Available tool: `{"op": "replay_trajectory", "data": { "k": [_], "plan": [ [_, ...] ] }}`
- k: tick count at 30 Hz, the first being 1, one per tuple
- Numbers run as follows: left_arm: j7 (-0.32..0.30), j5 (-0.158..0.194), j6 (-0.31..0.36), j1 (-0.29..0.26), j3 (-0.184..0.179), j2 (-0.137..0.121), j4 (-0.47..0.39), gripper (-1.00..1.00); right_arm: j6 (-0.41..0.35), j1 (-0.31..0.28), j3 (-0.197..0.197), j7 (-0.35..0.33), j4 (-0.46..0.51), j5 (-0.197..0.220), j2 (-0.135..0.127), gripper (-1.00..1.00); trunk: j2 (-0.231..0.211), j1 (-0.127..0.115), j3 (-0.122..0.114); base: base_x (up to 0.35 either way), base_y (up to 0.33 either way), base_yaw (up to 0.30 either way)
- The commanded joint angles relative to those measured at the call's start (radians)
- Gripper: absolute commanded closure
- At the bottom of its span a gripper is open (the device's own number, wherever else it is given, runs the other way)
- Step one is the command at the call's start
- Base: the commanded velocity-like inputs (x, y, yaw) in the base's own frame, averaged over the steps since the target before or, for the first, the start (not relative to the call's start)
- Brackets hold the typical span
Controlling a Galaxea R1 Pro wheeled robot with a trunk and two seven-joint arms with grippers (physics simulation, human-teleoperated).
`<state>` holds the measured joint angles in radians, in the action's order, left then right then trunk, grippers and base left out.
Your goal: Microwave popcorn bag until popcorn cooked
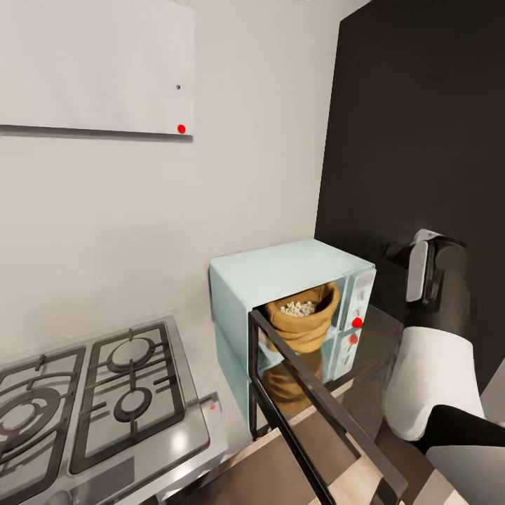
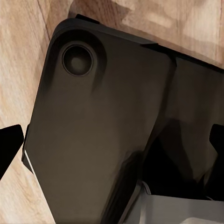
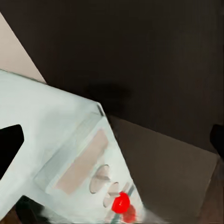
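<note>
The microwave (image 1: 280, 280) stands on the surface (image 1: 224, 449) at about four o'clock of the head view's centre, against the pale wall and beside a dark tall cabinet (image 1: 421, 140). Its dark-framed glass door (image 1: 315, 400) hangs open, swung out toward the camera. Inside sits the popcorn bag (image 1: 301, 330), upright, its rolled rim at the top, with the popcorn (image 1: 299, 308) heaped whitish in its mouth. On the knob panel (image 1: 358, 308) at three o'clock of the bag glows a red light (image 1: 357, 322). A gas hob (image 1: 91, 393) lies at eight o'clock, and a white hood (image 1: 98, 63) hangs at eleven o'clock.

The right arm (image 1: 435, 365) reaches up at four o'clock, beside the panel. In the right wrist view the right tool (image 3: 112, 144) has its fingers well apart, one dark tip (image 3: 9, 144) at each edge, facing the microwave's panel and red light (image 3: 121, 203).

In the left wrist view the left tool (image 2: 112, 144) likewise stands apart, over a dark robot body part (image 2: 102, 130) and the pale wood floor (image 2: 18, 46).
</note>
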<state>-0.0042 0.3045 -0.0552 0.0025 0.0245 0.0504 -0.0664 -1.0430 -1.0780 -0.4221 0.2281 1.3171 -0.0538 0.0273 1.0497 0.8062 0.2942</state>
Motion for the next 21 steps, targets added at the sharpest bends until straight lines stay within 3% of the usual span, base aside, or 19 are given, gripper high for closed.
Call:
{"op": "replay_trajectory", "data": {
  "k": [1, 4, 6, 8, 10, 11, 13, 15, 18, 19, 21],
  "plan": [
    [0.000, 0.004, -0.002, 0.000, 0.002, 0.000, -0.001, -1.00, -0.004, 0.038, -0.001, -0.003, 0.001, 0.022, -0.030, -1.00, 0.001, 0.000, 0.001, 0.000, 0.000, 0.000],
    [0.000, 0.004, -0.002, 0.000, 0.002, 0.000, -0.001, -1.00, -0.004, 0.153, 0.019, -0.003, 0.002, 0.107, -0.110, -1.00, 0.001, 0.000, 0.001, 0.000, 0.000, 0.000],
    [0.000, 0.004, -0.002, 0.000, 0.002, 0.000, -0.001, -1.00, -0.004, 0.269, 0.113, -0.006, 0.002, 0.203, -0.190, -1.00, 0.001, 0.000, 0.001, 0.000, 0.000, 0.000],
    [0.000, 0.004, -0.002, 0.000, 0.002, 0.000, -0.001, -1.00, -0.004, 0.321, 0.168, -0.023, 0.003, 0.259, -0.239, -1.00, 0.001, 0.000, 0.001, 0.000, 0.000, 0.000],
    [0.000, 0.004, -0.002, 0.000, 0.002, 0.000, -0.001, -1.00, -0.004, 0.375, 0.231, -0.105, 0.004, 0.307, -0.311, -1.00, 0.001, 0.000, 0.001, 0.000, 0.000, 0.000],
    [0.000, 0.004, -0.002, 0.000, 0.002, 0.000, -0.001, -1.00, -0.004, 0.388, 0.247, -0.149, 0.005, 0.313, -0.335, -1.00, 0.001, 0.000, 0.001, 0.000, 0.000, 0.000],
    [0.000, 0.004, -0.002, -0.001, 0.002, 0.000, -0.001, -1.00, -0.004, 0.423, 0.286, -0.306, 0.005, 0.314, -0.404, -1.00, 0.001, 0.000, 0.001, 0.000, 0.000, 0.000],
    [0.000, 0.004, -0.002, 0.000, 0.002, 0.000, -0.001, -1.00, -0.004, 0.444, 0.312, -0.427, 0.004, 0.312, -0.451, -1.00, 0.001, 0.000, 0.001, 0.000, 0.000, 0.000],
    [0.000, 0.004, -0.002, 0.000, 0.002, 0.000, -0.001, -1.00, -0.004, 0.450, 0.340, -0.476, 0.002, 0.313, -0.465, -1.00, 0.001, 0.000, 0.001, 0.000, 0.000, 0.000],
    [0.000, 0.004, -0.002, 0.000, 0.002, 0.000, -0.001, -1.00, -0.004, 0.452, 0.390, -0.490, -0.001, 0.313, -0.467, -1.00, 0.001, 0.000, 0.001, 0.000, 0.000, 0.000],
    [0.000, 0.004, -0.002, 0.000, 0.002, 0.000, -0.001, -1.00, 0.027, 0.452, 0.440, -0.496, -0.006, 0.313, -0.466, -1.00, 0.001, 0.000, 0.001, 0.000, 0.000, 0.000]
  ]
}}
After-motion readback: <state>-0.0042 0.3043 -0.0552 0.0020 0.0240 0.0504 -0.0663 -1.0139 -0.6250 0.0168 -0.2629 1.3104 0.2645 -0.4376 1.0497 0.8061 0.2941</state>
